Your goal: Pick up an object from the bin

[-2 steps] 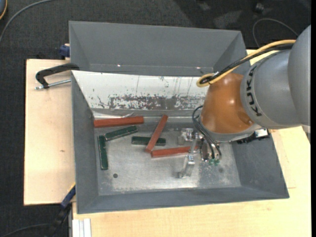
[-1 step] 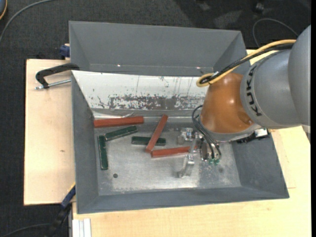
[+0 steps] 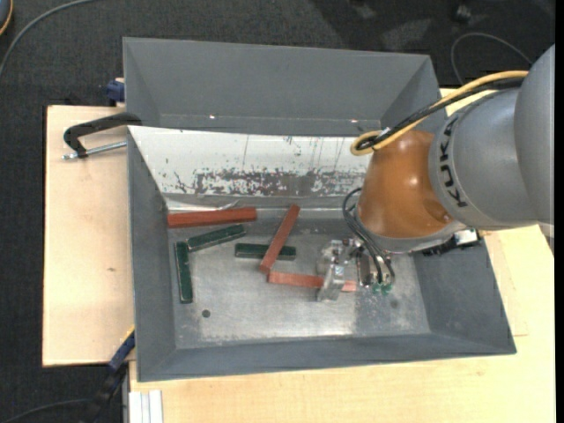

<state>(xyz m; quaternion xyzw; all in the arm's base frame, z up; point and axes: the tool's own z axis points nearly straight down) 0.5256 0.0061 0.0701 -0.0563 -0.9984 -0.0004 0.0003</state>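
gripper [image 3: 337, 276] low in bin [image 3: 264, 320], sitting at right end of reddish-brown stick [image 3: 295, 280]. stick's long axis runs left-right, rest pokes out leftward. open or closed? can't tell tbh

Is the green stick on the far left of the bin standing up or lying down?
Lying down. The green stick rests flat along its whole length on the floor of the bin, close to the left wall.

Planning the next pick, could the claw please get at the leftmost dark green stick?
Probably yes: the dark green stick lies flat, open on its right side, nothing stacked on it; the claw is to its right, above a red stick.
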